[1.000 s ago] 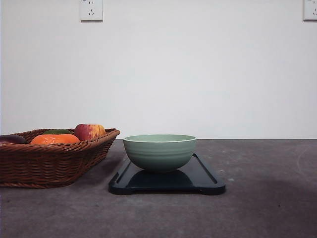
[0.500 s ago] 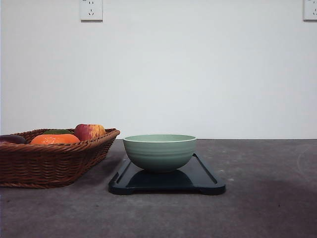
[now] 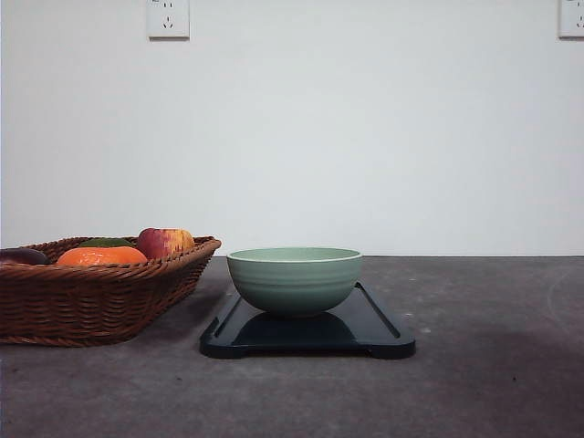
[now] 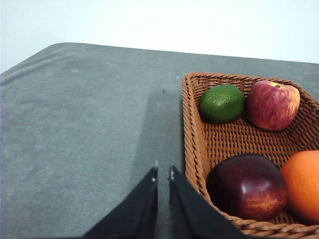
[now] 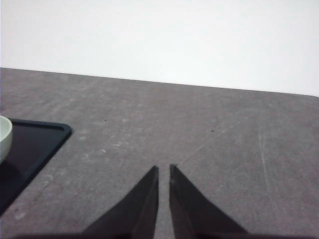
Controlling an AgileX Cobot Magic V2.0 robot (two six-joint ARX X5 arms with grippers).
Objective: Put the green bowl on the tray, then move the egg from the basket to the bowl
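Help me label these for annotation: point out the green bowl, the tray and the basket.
green bowl [image 3: 294, 283], front view, middle of its ridged outer wall.
tray [image 3: 379, 321], front view, bare right surface.
basket [image 3: 91, 301], front view, woven front wall.

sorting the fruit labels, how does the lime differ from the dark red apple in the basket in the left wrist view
The lime is green with a dimpled skin; the dark red apple is deep maroon, smooth and glossy. The lime looks clearly smaller than the dark red apple. The lime lies in a corner of the basket beside a red-yellow apple; the dark red apple sits beside an orange fruit. Both are rounded and rest on the wicker floor.
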